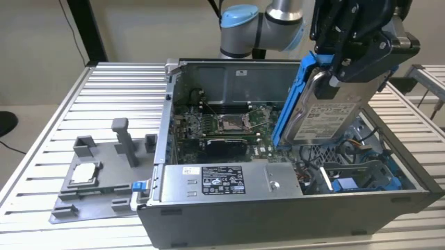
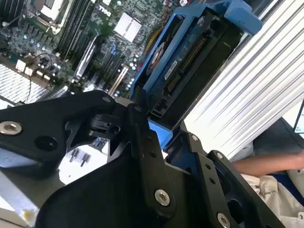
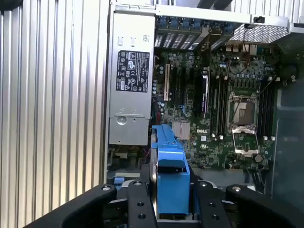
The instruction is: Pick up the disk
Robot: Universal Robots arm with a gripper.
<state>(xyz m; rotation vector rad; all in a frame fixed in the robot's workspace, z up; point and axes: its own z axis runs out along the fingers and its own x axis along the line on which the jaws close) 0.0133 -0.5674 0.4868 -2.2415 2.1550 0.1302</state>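
Already your gripper (image 1: 347, 73) is clamped on the disk (image 1: 326, 117), which hangs upright above the open computer case (image 1: 278, 208), its lower edge near the drive bay. Keep the lift vertical so the blue bracket (image 3: 170, 175) clears the motherboard (image 1: 222, 130).

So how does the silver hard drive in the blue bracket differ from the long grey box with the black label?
The silver hard drive in the blue bracket hangs upright in the black gripper, above the case; the long grey box with the black label lies mounted along the case's near wall. The drive's label is white, the box's black. Both are metal and rectangular.
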